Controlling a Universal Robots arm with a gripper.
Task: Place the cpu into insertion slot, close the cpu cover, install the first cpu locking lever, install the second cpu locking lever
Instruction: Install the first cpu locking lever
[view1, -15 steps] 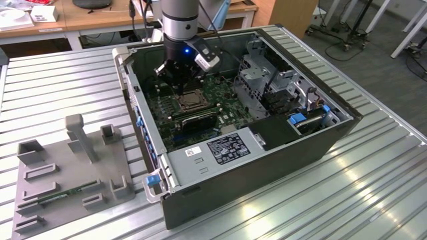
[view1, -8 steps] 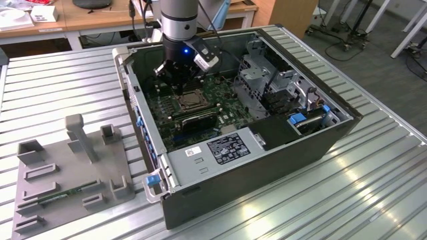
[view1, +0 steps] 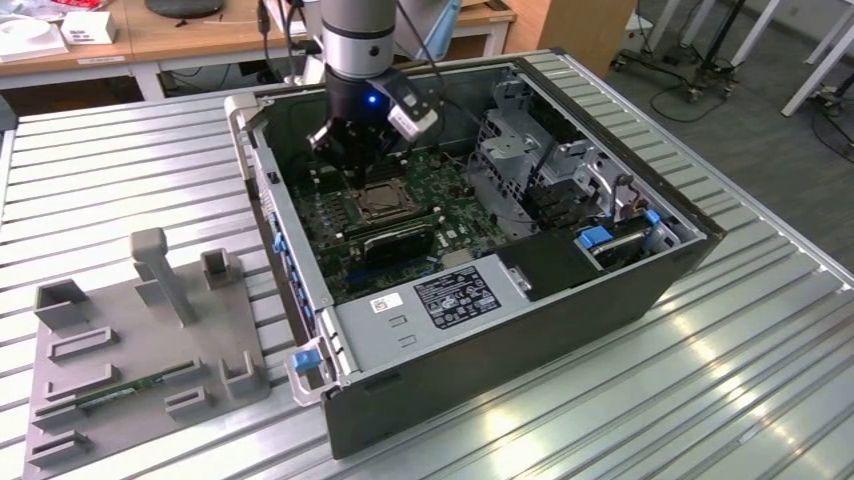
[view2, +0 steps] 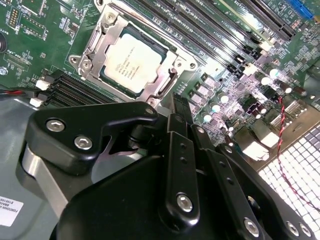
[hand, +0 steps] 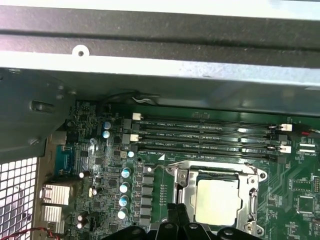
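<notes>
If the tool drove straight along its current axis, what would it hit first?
Probably the edge of the cpu cover framing the cpu; the tool tip points at that edge in the second wrist view. Depth is unclear.

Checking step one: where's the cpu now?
In the second wrist view the cpu sits in the insertion slot, framed by the cpu cover, beside the memory slots.

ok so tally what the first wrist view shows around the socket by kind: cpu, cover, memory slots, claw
cpu: 1
cpu cover: 1
long black memory slots: 4
claw: 1
total: 7
</notes>
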